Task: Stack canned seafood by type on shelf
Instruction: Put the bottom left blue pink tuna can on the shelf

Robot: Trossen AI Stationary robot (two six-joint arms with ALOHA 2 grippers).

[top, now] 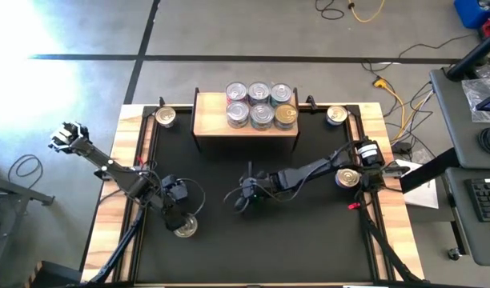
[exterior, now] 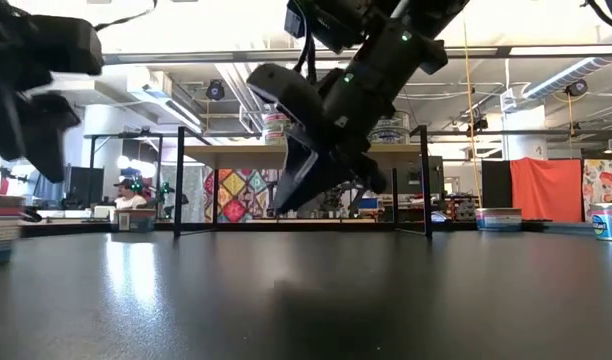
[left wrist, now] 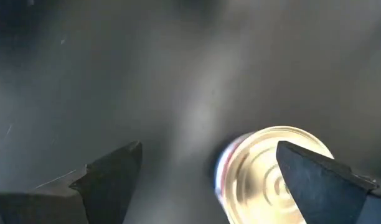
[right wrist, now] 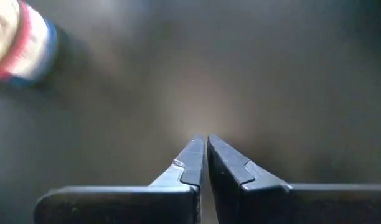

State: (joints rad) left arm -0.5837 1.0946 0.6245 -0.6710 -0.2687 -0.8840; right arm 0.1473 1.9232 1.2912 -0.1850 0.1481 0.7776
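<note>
Overhead, the black table (top: 253, 240) carries the shelf (top: 209, 120) at its far edge, a light-wood board on which six cans (top: 260, 105) stand in two rows of three at its right half, the front-right one gold-lidded (top: 286, 115). Loose cans lie on the mat: one just beside the shelf's left end (top: 165, 118), one near its right end (top: 336, 115), one at the right edge beside the right arm's base (top: 347, 178), and one near the front left (top: 185, 227). The left gripper (top: 179, 218) is over this last can; the left wrist view alone shows the detail, with both dark fingers (left wrist: 109, 171) spread wide and the can's shiny lid (left wrist: 271, 171) lying close against the inner side of one finger, the gap between them otherwise over bare mat, nothing gripped. The right gripper (top: 243, 200) sits above the middle of the table in front of the shelf; its wrist view shows the two fingers (right wrist: 190, 162) closed tip to tip on nothing, with a red, white and blue labelled can (right wrist: 19, 40) off at the frame's corner. The low view adds what the others lack: the right gripper (exterior: 286, 200) hangs clear of the tabletop, the shelf's thin black legs (exterior: 178, 180) stand behind it, and cans show at the table's far right (exterior: 499, 218) and far left (exterior: 1, 225).
</note>
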